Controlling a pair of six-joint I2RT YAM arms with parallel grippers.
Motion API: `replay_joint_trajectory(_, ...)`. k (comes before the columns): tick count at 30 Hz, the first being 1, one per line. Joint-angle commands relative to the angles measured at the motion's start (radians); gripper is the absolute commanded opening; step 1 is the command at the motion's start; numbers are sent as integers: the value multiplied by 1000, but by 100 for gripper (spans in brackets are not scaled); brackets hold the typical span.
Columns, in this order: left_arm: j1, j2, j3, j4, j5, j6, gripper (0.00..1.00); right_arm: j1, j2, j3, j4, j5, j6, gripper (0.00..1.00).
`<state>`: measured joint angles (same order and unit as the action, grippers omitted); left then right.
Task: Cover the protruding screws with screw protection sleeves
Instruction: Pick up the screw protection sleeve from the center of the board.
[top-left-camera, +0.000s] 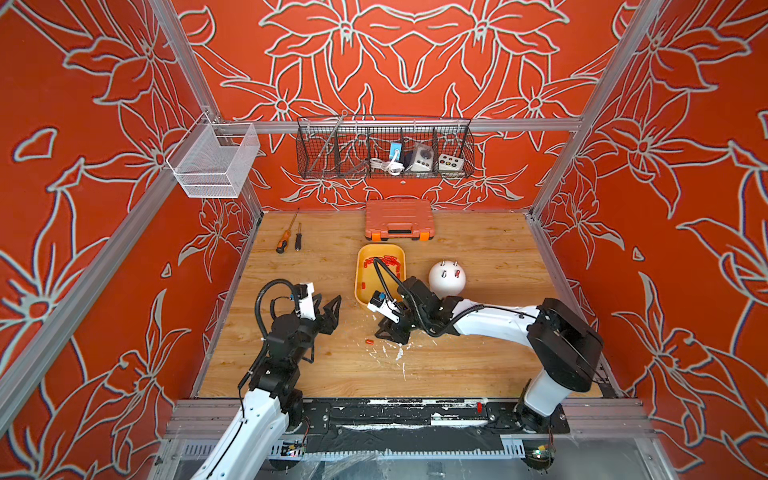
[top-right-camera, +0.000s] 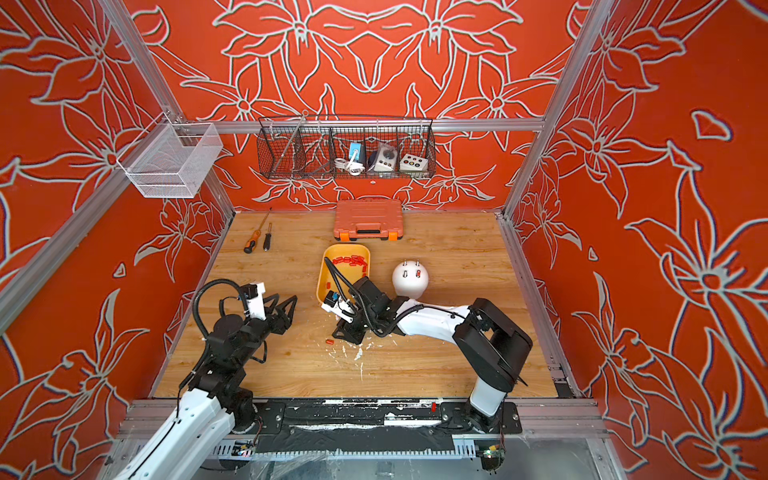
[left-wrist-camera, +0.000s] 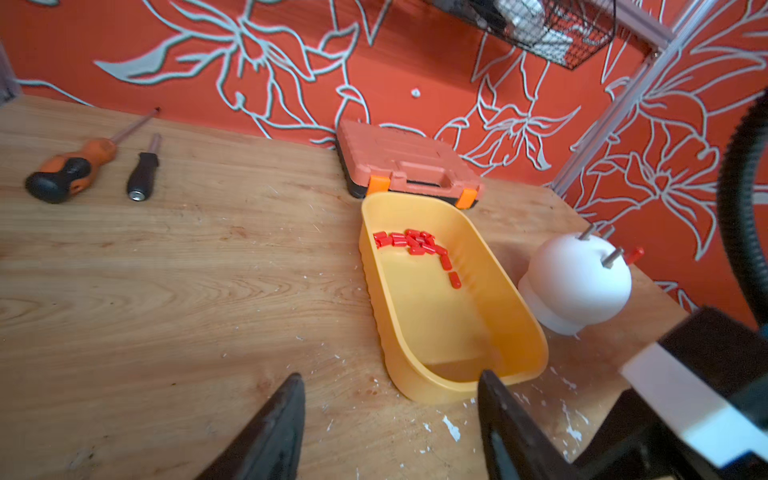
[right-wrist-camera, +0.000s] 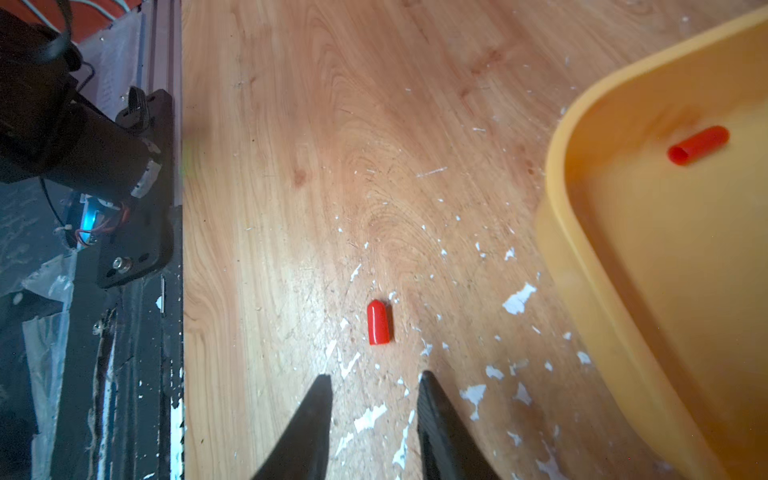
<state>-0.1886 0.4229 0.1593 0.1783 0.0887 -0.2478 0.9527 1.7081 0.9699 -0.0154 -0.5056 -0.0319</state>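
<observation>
The loose red sleeve (right-wrist-camera: 378, 322) lies flat on the surface (right-wrist-camera: 291, 166) just ahead of the right pincer (right-wrist-camera: 374, 376), jaws apart and empty, which should straddle it squarely and close gently, clear of the yellow tray (right-wrist-camera: 557, 174) wall beside, while the left pincer (left-wrist-camera: 390, 375) hangs apart too and the protruding screws (left-wrist-camera: 611, 257) stand past the tray.

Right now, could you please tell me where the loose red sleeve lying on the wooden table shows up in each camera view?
In both top views: the loose sleeve lies on bare wood, on the robot's side of the yellow tray.
Left wrist: not in it.
Right wrist: the loose sleeve lies just beyond the right gripper.
Shared landmark: the yellow tray, seen in all four.
</observation>
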Motion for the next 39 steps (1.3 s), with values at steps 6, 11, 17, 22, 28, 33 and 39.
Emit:
replay_joint_trajectory(6, 11, -300, -42, -198, -85, -36, 67, 26, 126, 59, -7, -4, -73, 40)
replay_joint_trajectory(11, 11, -385, -50, -264, -65, -51, 67, 39, 177, 73, 11, 36, -78, 41)
replay_joint_trajectory(17, 11, -368, -61, -229, -53, -48, 67, 51, 211, 88, 9, 90, -96, 40)
replay_joint_trajectory(22, 11, -352, -63, -217, -45, -51, 66, 60, 230, 95, 8, 112, -105, 32)
replay_joint_trajectory(28, 11, -355, -66, -214, -44, -51, 66, 64, 237, 97, 0, 108, -112, 19)
replay_joint_trajectory(33, 11, -355, -70, -205, -44, -50, 66, 65, 212, 86, -8, 92, -117, 6)
replay_joint_trajectory(39, 11, -328, -71, -158, 45, -34, 66, 59, 72, 38, -24, 11, -94, 0)
